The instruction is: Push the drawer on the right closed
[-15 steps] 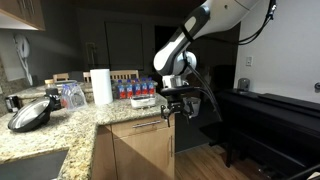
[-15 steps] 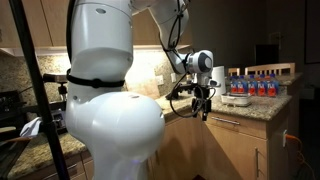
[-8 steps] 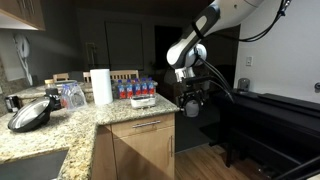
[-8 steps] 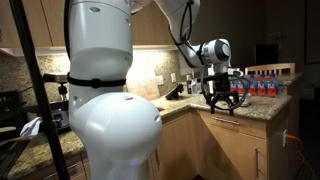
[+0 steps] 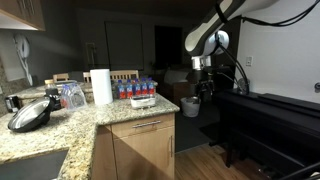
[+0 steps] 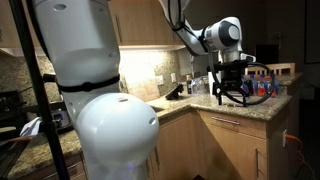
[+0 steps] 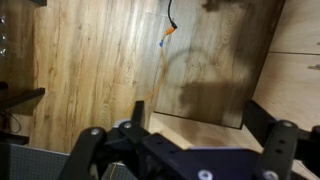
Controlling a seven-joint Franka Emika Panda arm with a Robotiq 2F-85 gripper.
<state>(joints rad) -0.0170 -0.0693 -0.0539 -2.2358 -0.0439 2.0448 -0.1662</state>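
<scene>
The drawer [image 5: 146,127] is a light-tan front with a silver bar handle under the granite counter; it looks flush with the cabinet. It also shows in an exterior view [image 6: 237,123]. My gripper [image 5: 203,97] hangs in the air above and beside the counter corner, apart from the drawer. In an exterior view [image 6: 228,94] it is above counter height. In the wrist view the gripper [image 7: 200,115] is open and empty, over wood floor and a tan wooden panel [image 7: 215,60].
On the granite counter [image 5: 60,125] stand a paper towel roll [image 5: 100,87], a pack of water bottles [image 5: 135,88] and a black pan [image 5: 30,115]. A dark desk [image 5: 270,115] stands nearby. The white robot body [image 6: 105,120] fills much of one view.
The gripper has left the drawer front, rising and swinging sideways away from the cabinet. The drawer handle is now uncovered.
</scene>
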